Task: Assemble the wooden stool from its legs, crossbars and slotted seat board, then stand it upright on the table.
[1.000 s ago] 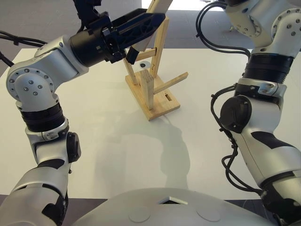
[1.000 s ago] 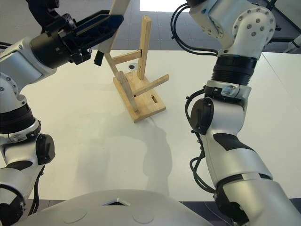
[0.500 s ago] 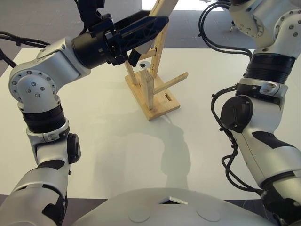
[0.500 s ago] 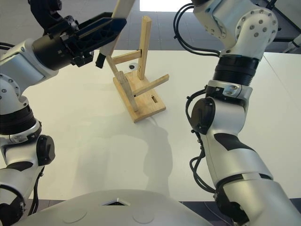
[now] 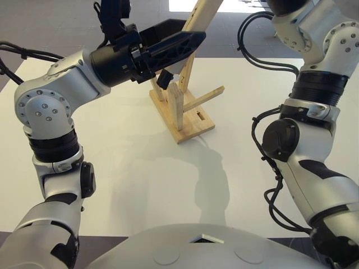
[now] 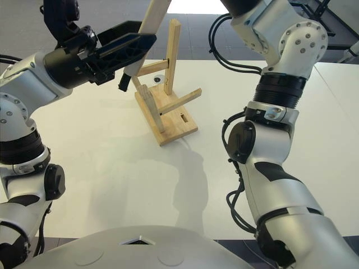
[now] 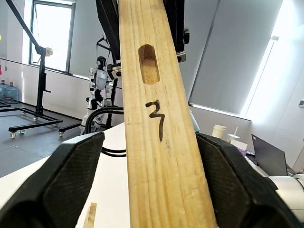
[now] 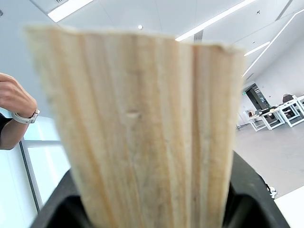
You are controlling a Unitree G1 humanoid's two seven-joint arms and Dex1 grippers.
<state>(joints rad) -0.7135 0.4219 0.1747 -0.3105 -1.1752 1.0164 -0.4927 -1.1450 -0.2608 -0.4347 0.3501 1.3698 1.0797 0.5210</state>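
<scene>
lying flat on the white table [image 5: 140,168], the slotted seat board [image 5: 193,128] carries a short upright leg [image 5: 178,106] nearest, a crossbar [image 5: 205,98] jutting right and a taller leg [image 6: 173,56] behind. above its far left end the left gripper [image 5: 193,32] has its black fingers [image 7: 76,166] spread around a tilted wooden leg [image 7: 156,95], which touches one finger and stands off the other. higher up, the right gripper [image 8: 152,190] is clamped on that leg's upper end, fingers [image 8: 247,199] against both sides.
</scene>
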